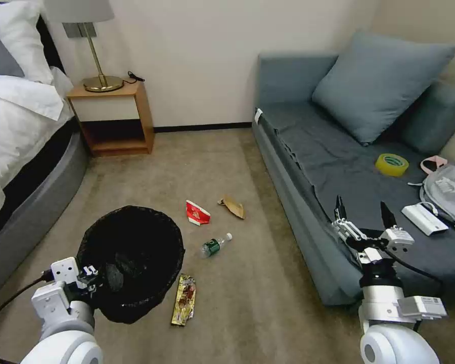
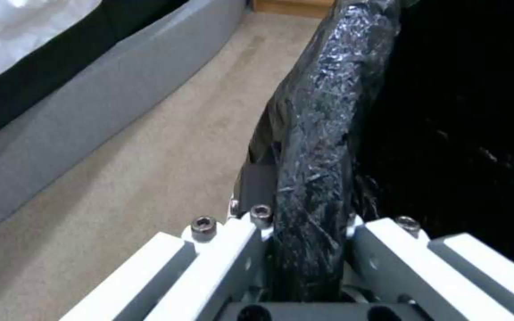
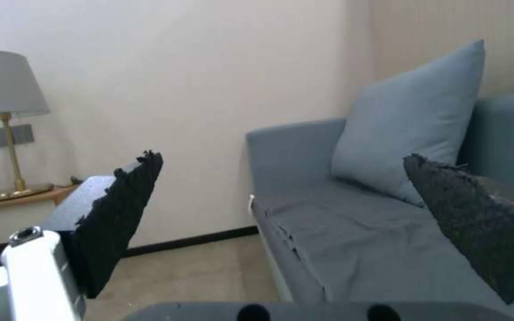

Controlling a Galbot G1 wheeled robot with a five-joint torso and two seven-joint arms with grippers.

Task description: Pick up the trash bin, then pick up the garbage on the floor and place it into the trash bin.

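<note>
The trash bin (image 1: pixel 131 263), round and lined with a crinkly black bag, is at the lower left, my left gripper (image 1: pixel 93 283) shut on its near rim (image 2: pixel 313 178). On the carpet lie the garbage pieces: a gold-brown wrapper (image 1: pixel 185 299) right of the bin, a small clear bottle (image 1: pixel 215 245), a red-and-white carton (image 1: pixel 197 212) and a brown paper scrap (image 1: pixel 232 206). My right gripper (image 1: pixel 363 211) is held up over the sofa's front edge, open, nothing between its fingers (image 3: pixel 120 214).
A grey sofa (image 1: pixel 308 202) runs along the right, carrying a cushion, a yellow tape roll (image 1: pixel 392 164), a white box and a bag. A bed (image 1: pixel 20 151) lies left. A wooden nightstand (image 1: pixel 114 119) with a lamp stands at the back wall.
</note>
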